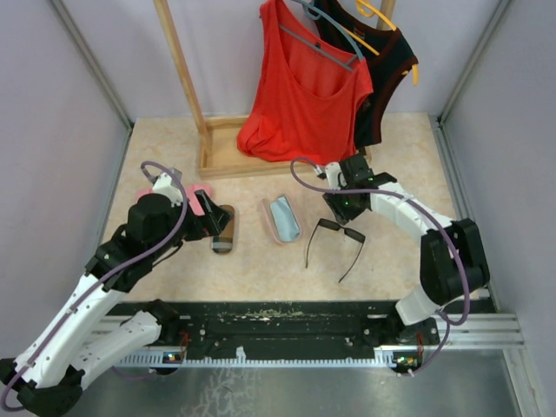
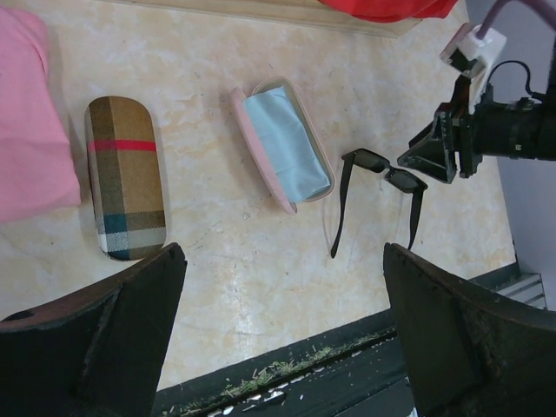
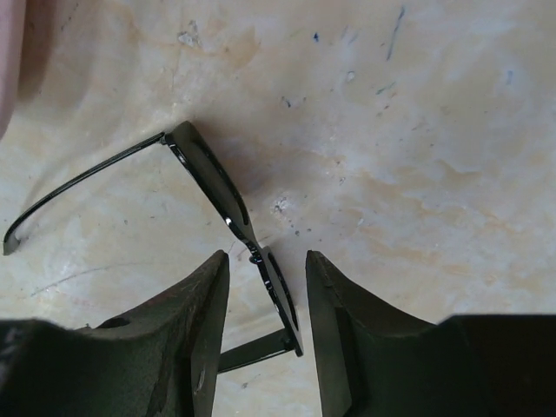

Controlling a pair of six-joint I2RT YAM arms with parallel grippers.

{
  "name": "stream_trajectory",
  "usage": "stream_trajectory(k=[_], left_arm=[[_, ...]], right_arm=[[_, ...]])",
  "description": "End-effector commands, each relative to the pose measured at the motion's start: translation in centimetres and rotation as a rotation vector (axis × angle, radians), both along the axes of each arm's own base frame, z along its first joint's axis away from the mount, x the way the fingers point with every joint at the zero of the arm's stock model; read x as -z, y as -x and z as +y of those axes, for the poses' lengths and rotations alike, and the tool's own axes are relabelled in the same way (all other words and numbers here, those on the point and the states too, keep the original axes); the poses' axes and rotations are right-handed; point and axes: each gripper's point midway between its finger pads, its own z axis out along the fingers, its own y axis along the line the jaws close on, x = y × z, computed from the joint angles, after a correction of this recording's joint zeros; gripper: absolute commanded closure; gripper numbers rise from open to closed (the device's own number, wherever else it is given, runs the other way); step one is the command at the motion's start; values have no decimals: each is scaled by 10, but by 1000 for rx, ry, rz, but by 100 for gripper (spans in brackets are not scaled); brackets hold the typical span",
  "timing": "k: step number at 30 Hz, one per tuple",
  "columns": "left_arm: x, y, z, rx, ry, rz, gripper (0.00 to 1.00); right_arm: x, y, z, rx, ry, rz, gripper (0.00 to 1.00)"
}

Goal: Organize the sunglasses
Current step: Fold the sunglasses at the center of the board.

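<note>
While the black sunglasses [image 1: 337, 234] lie unfolded on the table [image 1: 261, 269], right of centre in the overhead view, the right tool [image 3: 268, 265] hovers above their frame, narrowly parted, gripping nothing; the left tool [image 2: 282, 254] gapes wide.

A closed plaid case [image 2: 126, 178] lies on the marbled beige table [image 1: 261, 261], with a pink cloth [image 2: 30, 122] just beside it on the left. To its right, apart from it, an open pink case [image 2: 282, 148] holds a light blue cloth [image 2: 287, 139]. At the back stands a wooden rack [image 1: 221, 156], where a red top [image 1: 304, 95] and a black top [image 1: 387, 69] hang on hangers.
</note>
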Motion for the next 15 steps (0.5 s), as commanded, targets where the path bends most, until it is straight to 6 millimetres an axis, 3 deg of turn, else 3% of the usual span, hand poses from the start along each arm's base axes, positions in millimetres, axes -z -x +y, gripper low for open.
stream_trajectory(k=[1,14,15], left_arm=[[-8,0,-2,21,5,-23,0],[-6,0,-1,16,4,-22,0],[-7,0,-1,16,4,-23,0]], right_arm=[[-2,-2,6,-134,22,44,59],[13,6,4,-175,51,128,64],[23,9,4,-178,57,161,64]])
